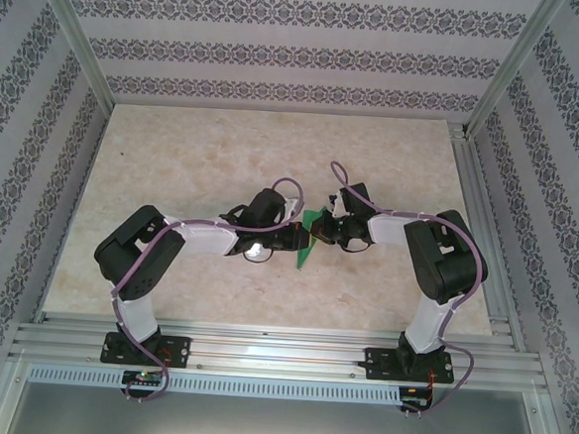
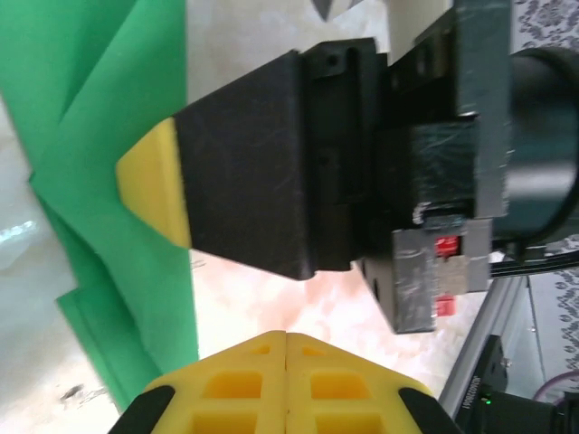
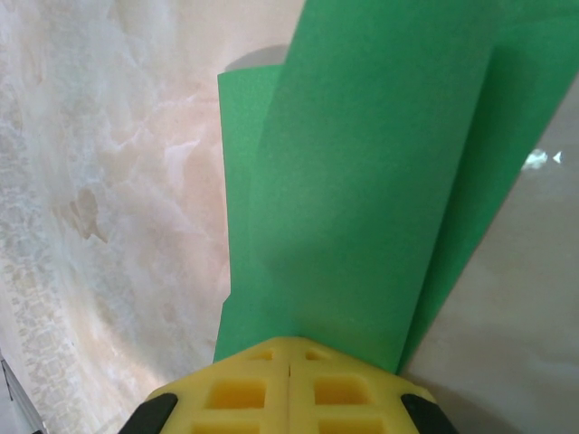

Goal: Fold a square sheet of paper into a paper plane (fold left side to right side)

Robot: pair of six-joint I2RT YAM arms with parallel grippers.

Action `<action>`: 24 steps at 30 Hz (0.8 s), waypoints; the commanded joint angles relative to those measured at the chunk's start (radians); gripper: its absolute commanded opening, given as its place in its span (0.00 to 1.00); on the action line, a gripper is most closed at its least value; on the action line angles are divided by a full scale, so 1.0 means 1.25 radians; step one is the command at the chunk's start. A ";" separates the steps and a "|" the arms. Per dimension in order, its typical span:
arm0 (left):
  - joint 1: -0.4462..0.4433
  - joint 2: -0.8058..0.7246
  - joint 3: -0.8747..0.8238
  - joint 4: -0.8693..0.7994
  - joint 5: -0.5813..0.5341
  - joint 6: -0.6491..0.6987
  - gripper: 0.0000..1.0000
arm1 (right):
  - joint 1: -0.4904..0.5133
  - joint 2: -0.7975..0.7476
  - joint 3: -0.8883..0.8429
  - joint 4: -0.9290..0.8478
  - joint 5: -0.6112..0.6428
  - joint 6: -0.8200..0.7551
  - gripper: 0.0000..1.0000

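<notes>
The sheet of paper (image 3: 362, 181) is bright green and plain, already folded into long overlapping layers with straight creases, and it rises a little off the marble-look table (image 3: 109, 199). It reaches forward from my right gripper (image 3: 288, 351), whose yellow fingertips are pressed together on its near edge. I see my left gripper (image 2: 286, 340) just beside the paper, its fingertips together with nothing between them.

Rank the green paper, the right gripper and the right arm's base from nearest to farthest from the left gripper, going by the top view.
1. Green paper, just right of the left gripper.
2. Right gripper, beyond the paper, further right.
3. Right arm's base, at the table's near right edge.
</notes>
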 commanded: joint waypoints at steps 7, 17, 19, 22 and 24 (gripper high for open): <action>-0.018 0.088 0.036 0.062 0.010 -0.017 0.05 | 0.011 0.035 -0.003 -0.061 0.043 -0.020 0.04; -0.020 0.104 -0.028 0.045 -0.012 -0.047 0.05 | 0.011 0.035 0.003 -0.067 0.049 -0.022 0.04; -0.020 0.109 -0.046 0.054 -0.011 -0.057 0.05 | 0.011 0.038 0.005 -0.070 0.053 -0.024 0.04; -0.025 0.121 -0.056 0.064 0.007 -0.069 0.05 | 0.011 0.042 0.009 -0.073 0.058 -0.027 0.04; -0.030 0.128 -0.048 0.043 0.010 -0.068 0.05 | 0.011 0.044 0.012 -0.076 0.059 -0.029 0.04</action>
